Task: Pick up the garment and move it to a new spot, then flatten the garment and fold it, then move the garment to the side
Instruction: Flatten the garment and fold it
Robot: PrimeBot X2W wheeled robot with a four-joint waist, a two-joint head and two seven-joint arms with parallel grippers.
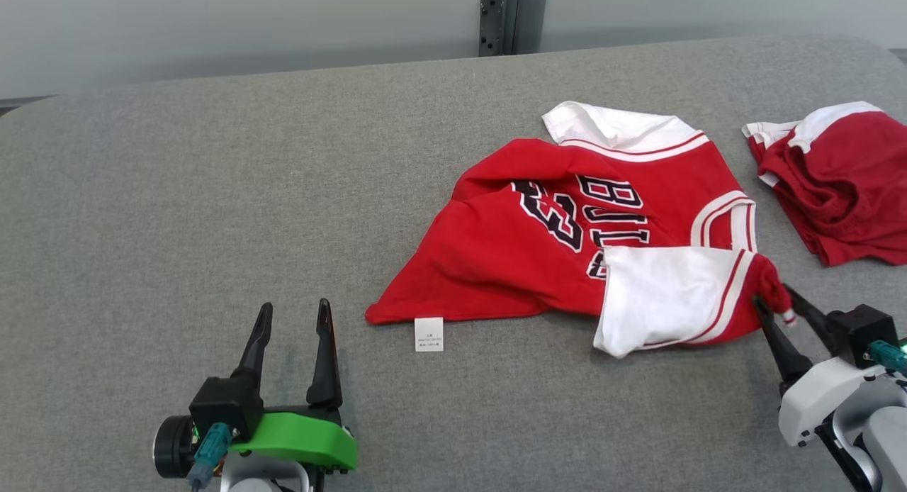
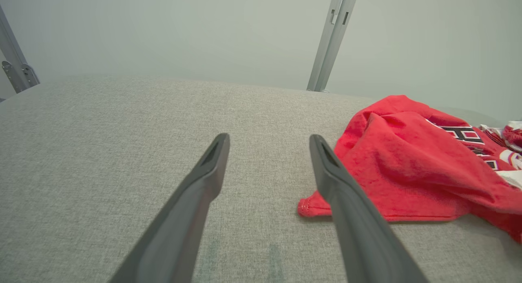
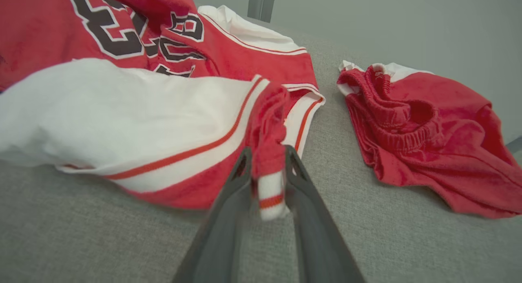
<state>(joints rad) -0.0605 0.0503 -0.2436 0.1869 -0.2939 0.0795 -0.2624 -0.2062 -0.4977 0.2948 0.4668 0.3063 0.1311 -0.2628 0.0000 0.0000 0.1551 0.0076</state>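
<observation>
The garment (image 1: 538,258) is found crumpled at centre right of the frame on the grey worktop (image 1: 177,194), neither flattened nor folded. Its bunched corner is straddled by the narrowly parted right gripper (image 1: 772,297); whether it is pinched cannot be told. The left gripper (image 1: 294,308) is held wide and empty at lower left. Relocation is judged near its end, with flattening, folding and setting aside outstanding.
</observation>
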